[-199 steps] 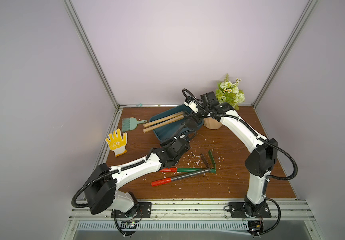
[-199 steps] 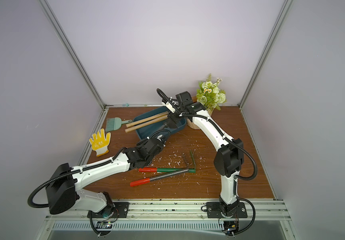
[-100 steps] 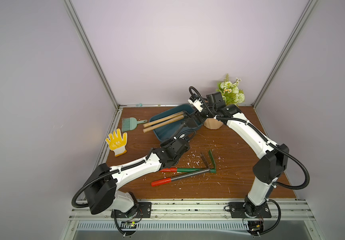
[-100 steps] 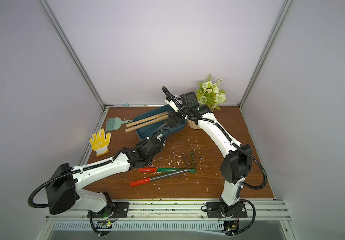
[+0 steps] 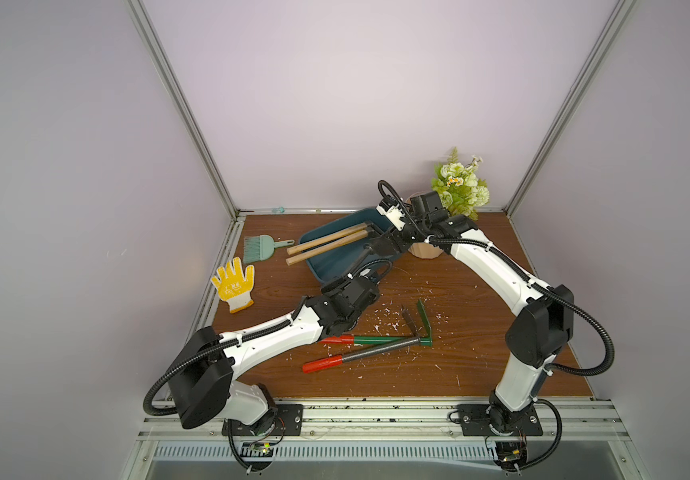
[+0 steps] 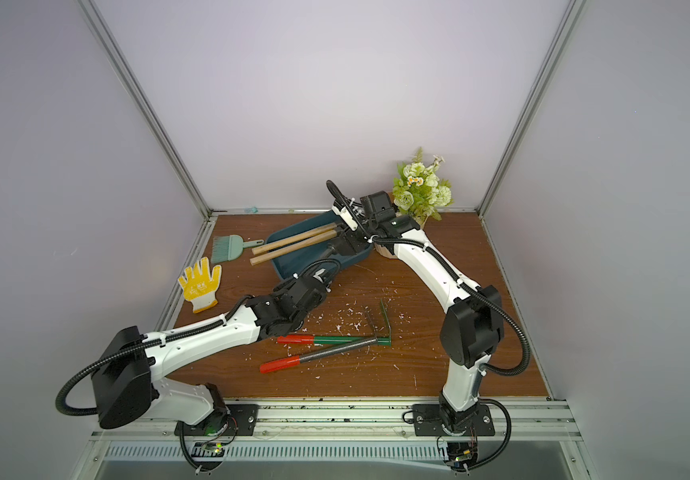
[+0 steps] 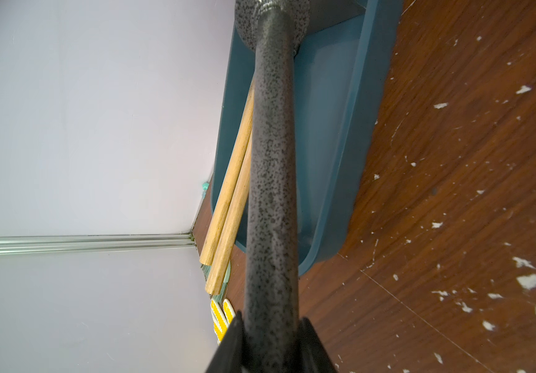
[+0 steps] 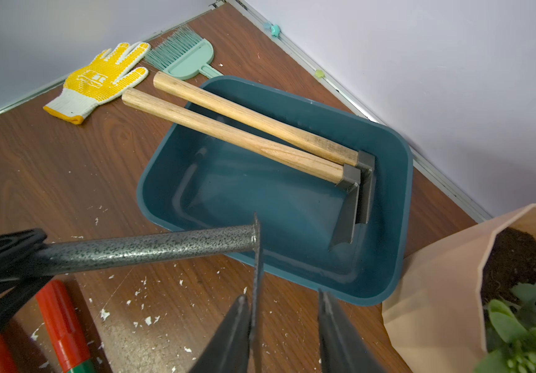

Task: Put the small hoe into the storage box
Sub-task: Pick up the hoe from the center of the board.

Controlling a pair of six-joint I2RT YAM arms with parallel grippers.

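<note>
Plainly left jaws clamp the small hoe; right jaws gape around its cut-off blade.

Speckled grey small hoe held aloft, level, blade over rim of dark teal storage box

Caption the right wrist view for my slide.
By the box, the left end effector holds the hoe; the right end effector is open around its blade.

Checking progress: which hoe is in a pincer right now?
The speckled grey metal-handled hoe, in the left pincer; the two wooden-handled hoes lie in the teal tray.
</note>
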